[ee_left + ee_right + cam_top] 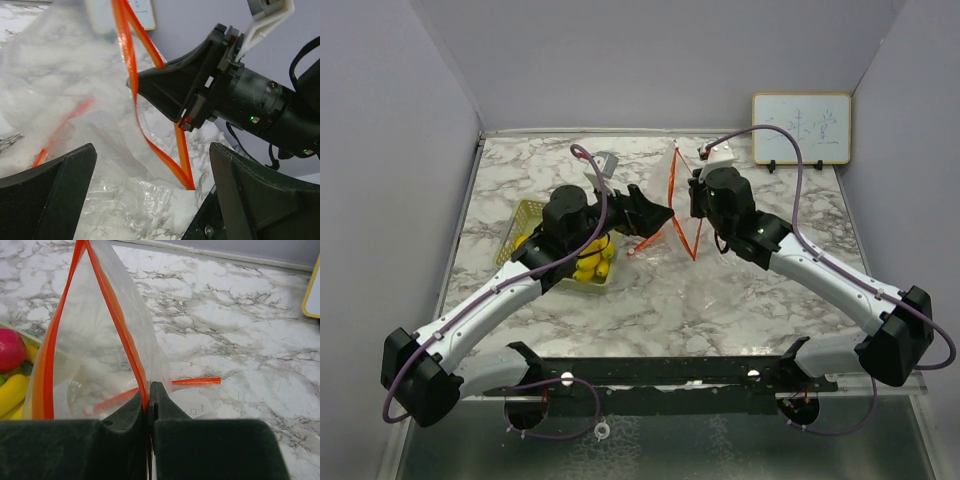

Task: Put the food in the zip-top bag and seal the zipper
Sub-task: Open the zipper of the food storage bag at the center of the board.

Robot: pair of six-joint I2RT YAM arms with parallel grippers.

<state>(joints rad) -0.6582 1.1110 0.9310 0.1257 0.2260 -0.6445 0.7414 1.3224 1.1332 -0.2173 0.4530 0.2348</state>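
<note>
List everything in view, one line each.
bag: 1, clear, held up mid-table
zipper: 1, red-orange, along bag mouth, open
tray: 1, pale yellow-green, left of bag, partly under left arm
food: several, mostly yellow, one red-pink, in tray
whiteboard: 1, white, yellow frame, back right
table: 1, white-grey marble
left gripper: 1, black, open, beside bag
right gripper: 1, black, shut on zipper
</note>
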